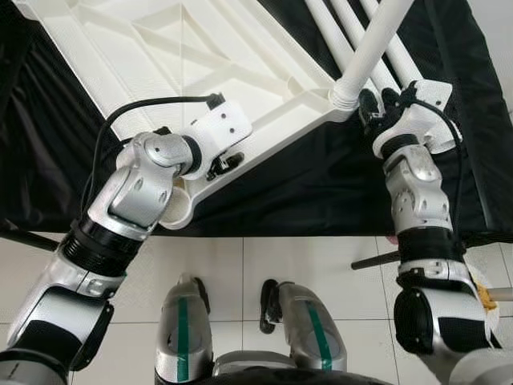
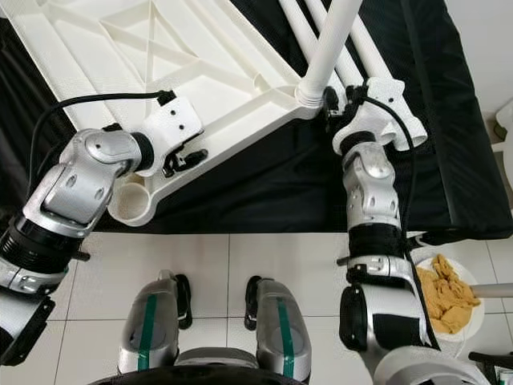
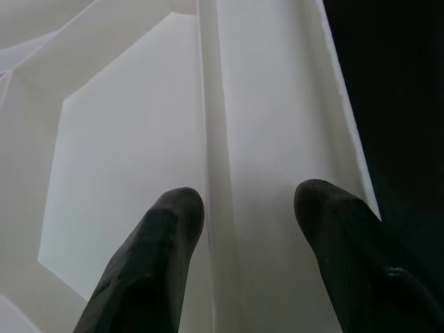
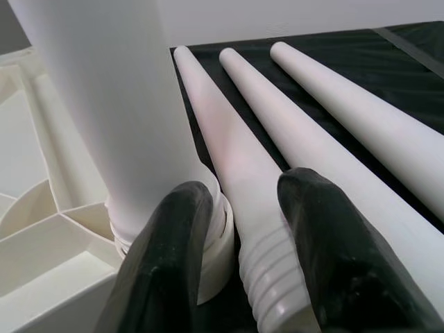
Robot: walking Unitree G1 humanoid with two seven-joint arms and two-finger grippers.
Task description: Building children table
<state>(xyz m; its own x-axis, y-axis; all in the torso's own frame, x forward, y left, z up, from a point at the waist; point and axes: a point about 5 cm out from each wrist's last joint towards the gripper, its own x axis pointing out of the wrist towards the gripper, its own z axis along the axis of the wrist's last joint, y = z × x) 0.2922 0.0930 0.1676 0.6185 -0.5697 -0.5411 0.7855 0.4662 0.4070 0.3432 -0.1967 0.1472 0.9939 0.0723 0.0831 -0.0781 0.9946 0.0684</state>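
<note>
A white plastic tabletop [image 1: 184, 56] lies upside down on a black cloth [image 1: 321, 184], ribs facing up. One white leg [image 1: 377, 44] stands in the corner socket [image 1: 345, 96] at the right. Three loose white legs [image 4: 333, 139] lie side by side on the cloth behind it. My right gripper [image 4: 243, 191] is open at the base of the standing leg, with one finger against the leg's collar and the other over the nearest loose leg. My left gripper [image 3: 250, 201] is open over the tabletop's front rim, its fingers astride a raised rib. An empty round socket [image 1: 178, 210] sits at the near corner by my left elbow.
The cloth's front edge meets a white tiled floor [image 1: 304, 257] where my legs [image 1: 240, 329] stand. A white plate with yellow-brown pieces [image 2: 445, 301] sits on the floor at the right. A dark rod [image 1: 375, 260] pokes out beside my right arm.
</note>
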